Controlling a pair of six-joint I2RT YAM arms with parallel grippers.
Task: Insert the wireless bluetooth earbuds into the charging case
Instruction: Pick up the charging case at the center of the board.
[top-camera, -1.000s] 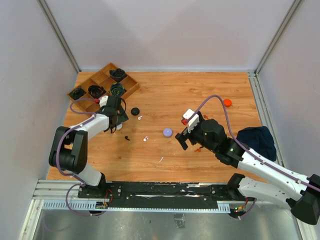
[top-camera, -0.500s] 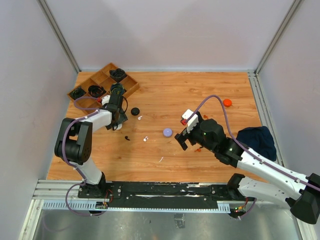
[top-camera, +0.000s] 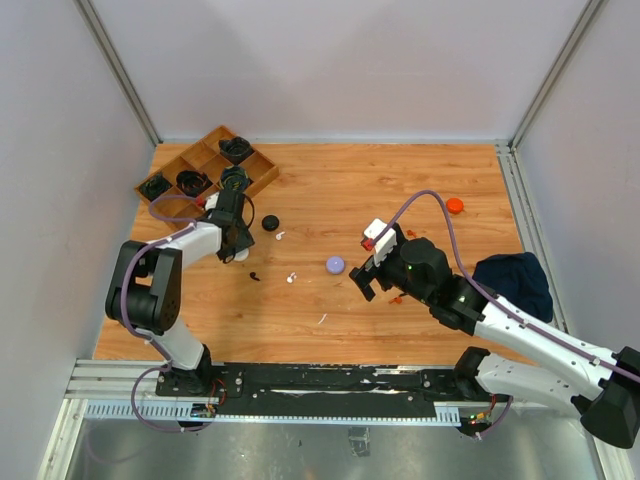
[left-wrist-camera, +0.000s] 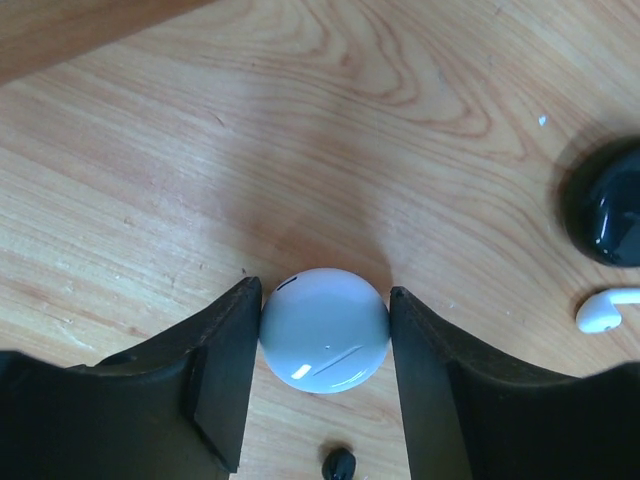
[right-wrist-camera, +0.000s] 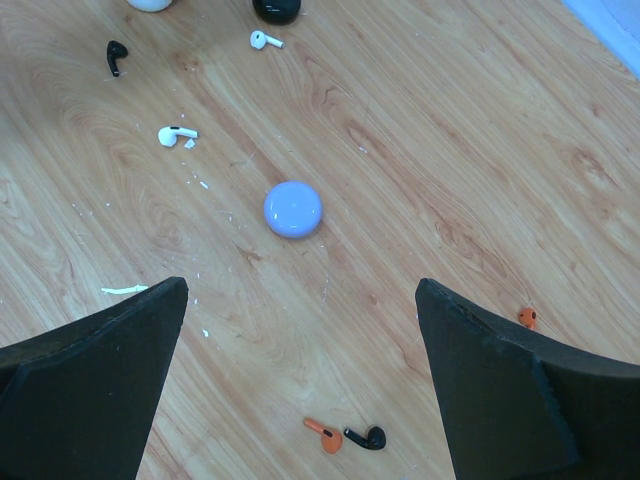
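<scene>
White plastic, a round case (left-wrist-camera: 322, 335) sits on the wooden table (top-camera: 400, 190), pinched between the two fingers of the left gripper (left-wrist-camera: 324, 300), both touching its sides. A white earbud (left-wrist-camera: 605, 310) lies just beside a black case (left-wrist-camera: 608, 205) nearby. The right gripper (right-wrist-camera: 300, 290) hangs spread wide, holding nothing, above a pale purple case (right-wrist-camera: 293, 209). An orange earbud (right-wrist-camera: 322, 434) and a black earbud (right-wrist-camera: 366, 437) lie side by side below it.
</scene>
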